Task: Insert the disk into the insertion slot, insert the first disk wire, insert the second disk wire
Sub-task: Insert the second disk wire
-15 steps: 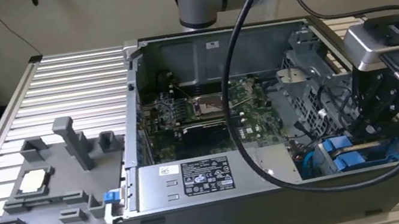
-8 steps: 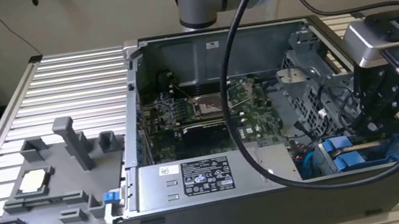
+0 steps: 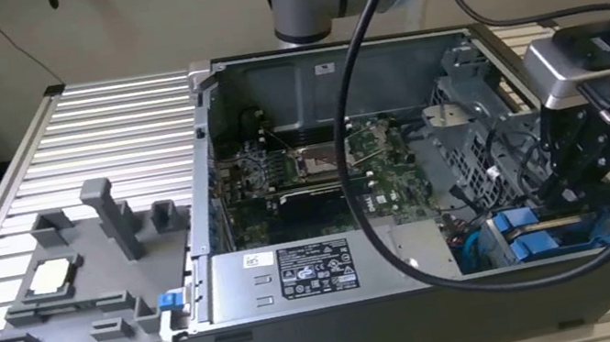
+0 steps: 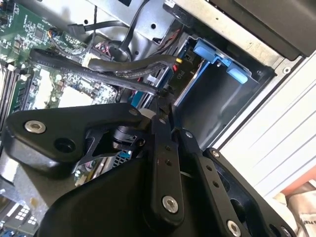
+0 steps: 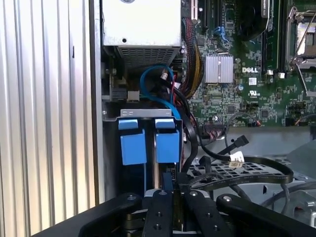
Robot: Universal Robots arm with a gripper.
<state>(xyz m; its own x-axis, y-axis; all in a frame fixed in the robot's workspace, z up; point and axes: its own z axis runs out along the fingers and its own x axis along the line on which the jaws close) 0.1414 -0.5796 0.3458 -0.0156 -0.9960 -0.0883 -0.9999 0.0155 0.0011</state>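
In the exterior view we start at nine o'clock, where a grey plastic fixture with upright posts (image 3: 85, 263) sits on the ribbed aluminium bench (image 3: 112, 129), a small pale square part (image 3: 54, 274) lying in it. Toward the centre stands the open dark-grey computer case (image 3: 426, 299), its green motherboard (image 3: 318, 173) exposed and a silver power supply box with a printed label (image 3: 310, 272) along the six o'clock wall. At about four o'clock of the case the disk, of which we can see the bright blue plastic frame with its end tabs (image 3: 539, 234), sits in the drive bay slot. The black gripper (image 3: 586, 180) reaches down into the case just beside that bay, at three o'clock of the view. In the first wrist view we see two blue tabs side by side in the bay (image 5: 148, 140), a blue cable (image 5: 158, 84) looping beyond them, and black wires (image 5: 237, 165) arching across the perforated metal. The gripper (image 5: 168, 197) stands right over the blue frame; its jaws look nearly closed around a small dark connector, though we cannot tell how firmly they hold it. In the second wrist view the gripper (image 4: 160, 106) meets a bundle of black cables (image 4: 123, 66) beside the blue frame (image 4: 217, 59).
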